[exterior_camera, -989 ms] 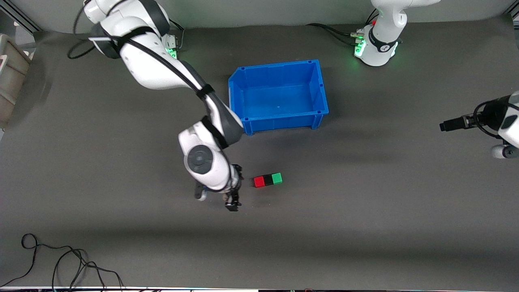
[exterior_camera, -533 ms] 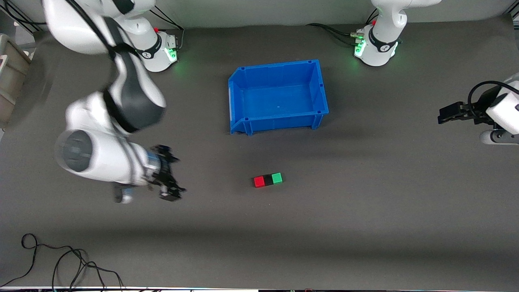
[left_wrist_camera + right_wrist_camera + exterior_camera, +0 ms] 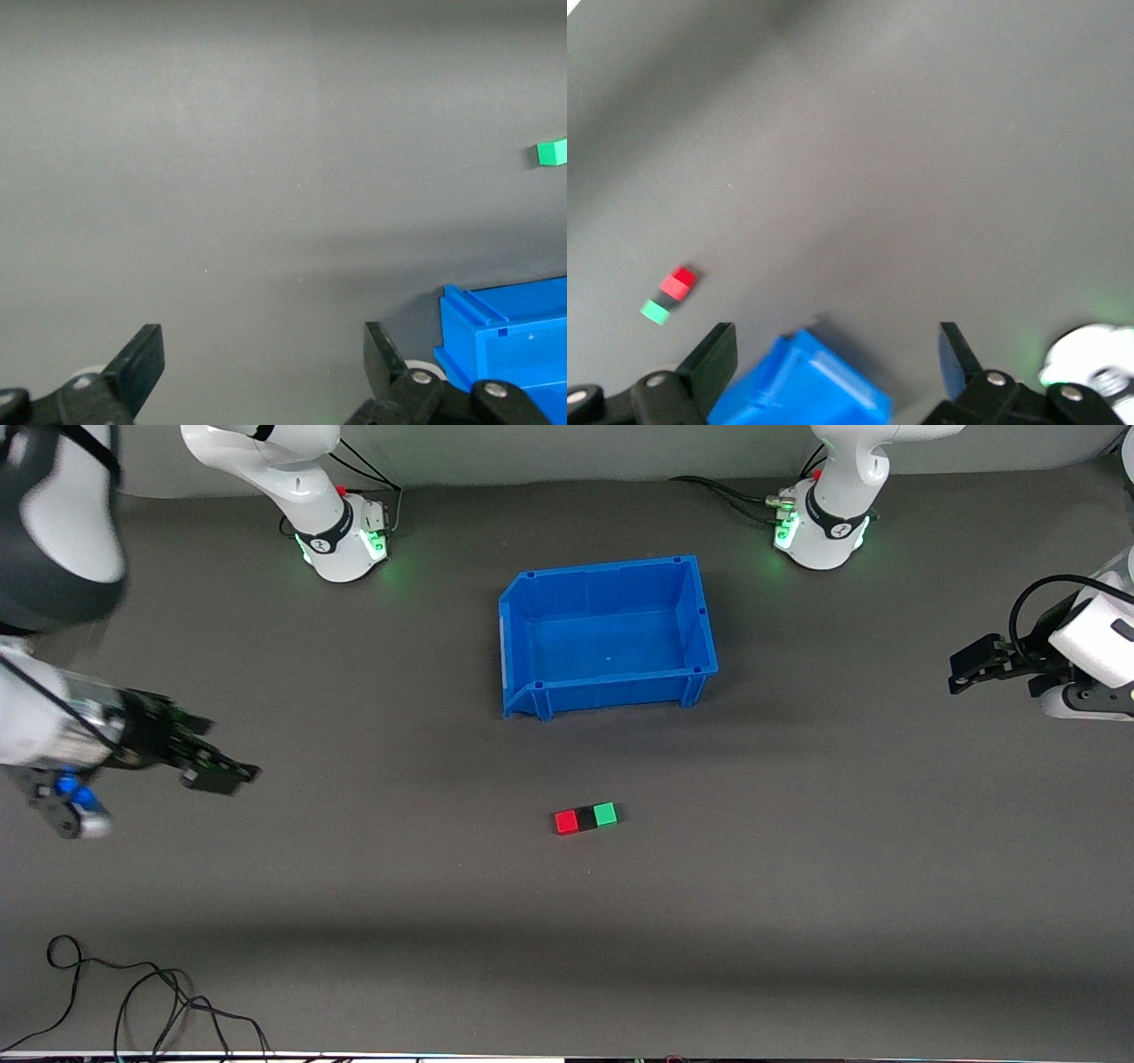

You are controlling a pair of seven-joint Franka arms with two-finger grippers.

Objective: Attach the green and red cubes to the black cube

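Row: small bright red cube [image 3: 565, 822], matte black cube [image 3: 586, 818], bright green cube [image 3: 605, 813] touching in line on the worktop.
Handling: probably light, rigid; grip flat side faces.
Left gripper [image 3: 967, 665]: jaws wide, empty.
Right gripper [image 3: 217, 773]: jaws wide, empty.

No legible text, label, brand mark, number or sign found on any surface in any view. Small dark markings on the collar of each white robot arm base [image 3: 341, 545] are too small to read.
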